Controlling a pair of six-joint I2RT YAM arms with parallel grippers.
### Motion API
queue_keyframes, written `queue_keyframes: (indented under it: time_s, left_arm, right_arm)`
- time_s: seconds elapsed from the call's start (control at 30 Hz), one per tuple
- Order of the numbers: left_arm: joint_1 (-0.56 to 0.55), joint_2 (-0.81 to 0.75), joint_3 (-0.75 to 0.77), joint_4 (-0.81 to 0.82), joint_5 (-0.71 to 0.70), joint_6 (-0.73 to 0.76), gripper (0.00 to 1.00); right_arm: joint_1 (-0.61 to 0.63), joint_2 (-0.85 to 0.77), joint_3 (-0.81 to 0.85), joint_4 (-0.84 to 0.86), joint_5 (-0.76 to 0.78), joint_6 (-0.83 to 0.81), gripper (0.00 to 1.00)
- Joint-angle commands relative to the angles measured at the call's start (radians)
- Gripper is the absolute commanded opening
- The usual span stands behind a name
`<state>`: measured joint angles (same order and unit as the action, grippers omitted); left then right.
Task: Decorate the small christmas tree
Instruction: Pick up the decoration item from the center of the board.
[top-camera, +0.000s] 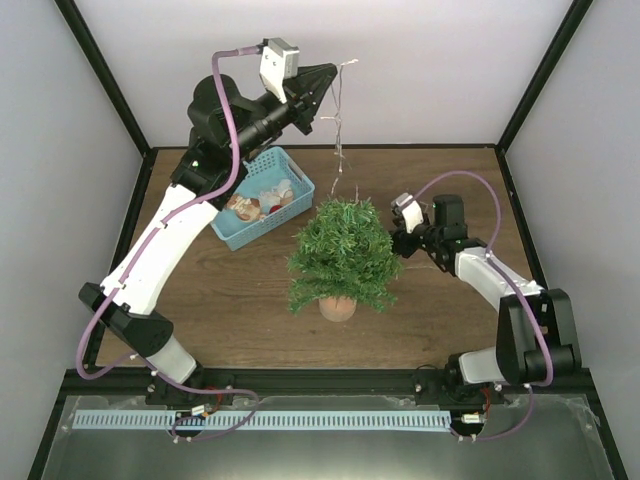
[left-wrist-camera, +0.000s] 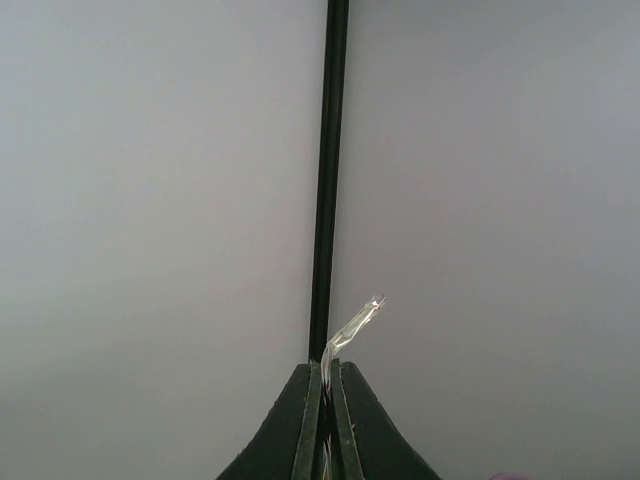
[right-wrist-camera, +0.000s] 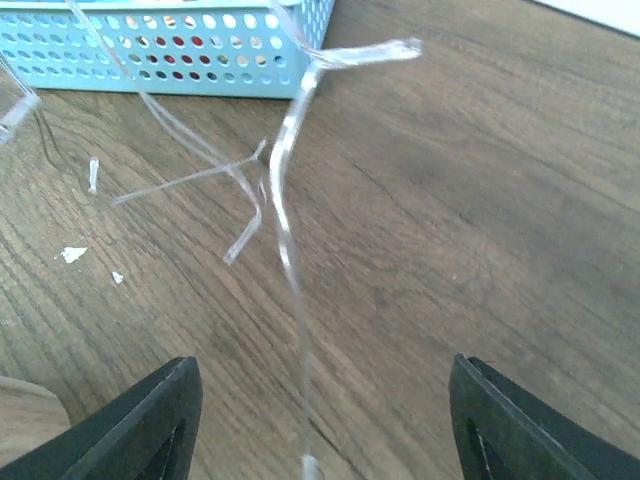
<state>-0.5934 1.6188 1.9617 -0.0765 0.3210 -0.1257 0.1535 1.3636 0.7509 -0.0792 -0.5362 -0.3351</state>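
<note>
Wooden table: blue basket (ornaments inside) beside small christmas tree.

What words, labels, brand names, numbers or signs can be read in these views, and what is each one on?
No readable text in any view.
Light-blue basket: no label shows, and the ornaments inside are too small to tell any print.
White camera housing on the left wrist: no legible marking.
Small christmas tree, its pot and the clear strand: no tags or writing.

A clear strand hung down behind the small christmas tree, with the basket close left; the table in front lay open.
</note>
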Motion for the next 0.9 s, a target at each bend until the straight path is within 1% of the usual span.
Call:
queue_keyframes:
  time_s: [0.0, 0.1, 0.13, 0.17, 0.2, 0.23, 0.27, 0.3, 0.37, 0.4, 0.5, 0.63, 0.73, 0.87]
  left_arm:
    - [0.003, 0.012, 0.018, 0.015, 0.020, 0.002, 0.04]
    - [0.003, 0.012, 0.018, 0.011, 0.023, 0.004, 0.04]
    - [0.003, 0.013, 0.017, 0.009, 0.027, 0.005, 0.04]
    - [0.003, 0.012, 0.017, 0.008, 0.031, 0.005, 0.04]
    - [0.003, 0.011, 0.016, 0.006, 0.032, 0.004, 0.04]
    - [0.003, 0.010, 0.017, 0.003, 0.033, 0.003, 0.04]
    - [0.003, 0.005, 0.014, 0.001, 0.034, 0.005, 0.04]
    - [0.003, 0.002, 0.013, -0.004, 0.036, 0.008, 0.04]
    - [0.003, -0.009, 0.007, -0.021, 0.039, 0.024, 0.04]
    - [0.003, -0.016, 0.000, -0.032, 0.036, 0.035, 0.04]
    - [0.003, -0.052, -0.034, -0.067, 0.026, 0.080, 0.04]
    - [0.003, -0.115, -0.088, -0.111, -0.016, 0.146, 0.04]
    - [0.003, -0.172, -0.129, -0.136, -0.063, 0.193, 0.04]
    - [0.003, -0.254, -0.172, -0.145, -0.089, 0.232, 0.04]
  right_arm:
    - [-0.006, 0.031, 0.010, 0.104, -0.075, -0.039, 0.70]
    - [-0.006, 0.062, 0.016, 0.111, -0.038, -0.048, 0.68]
    - [-0.006, 0.072, 0.025, 0.107, -0.023, -0.052, 0.64]
    - [-0.006, 0.082, 0.035, 0.103, -0.002, -0.053, 0.59]
    - [-0.006, 0.091, 0.045, 0.101, 0.021, -0.052, 0.51]
    - [-0.006, 0.097, 0.056, 0.097, 0.045, -0.053, 0.40]
    - [-0.006, 0.098, 0.068, 0.092, 0.072, -0.056, 0.26]
    - [-0.006, 0.095, 0.081, 0.086, 0.104, -0.060, 0.17]
    - [-0.006, 0.068, 0.107, 0.076, 0.191, -0.059, 0.04]
    - [-0.007, 0.051, 0.122, 0.065, 0.238, -0.058, 0.01]
    - [-0.010, -0.020, 0.176, 0.030, 0.387, -0.058, 0.01]
    - [-0.015, -0.152, 0.265, 0.023, 0.499, -0.055, 0.01]
    - [-0.015, -0.258, 0.316, 0.056, 0.559, -0.055, 0.01]
    - [-0.015, -0.366, 0.373, 0.088, 0.575, -0.056, 0.01]
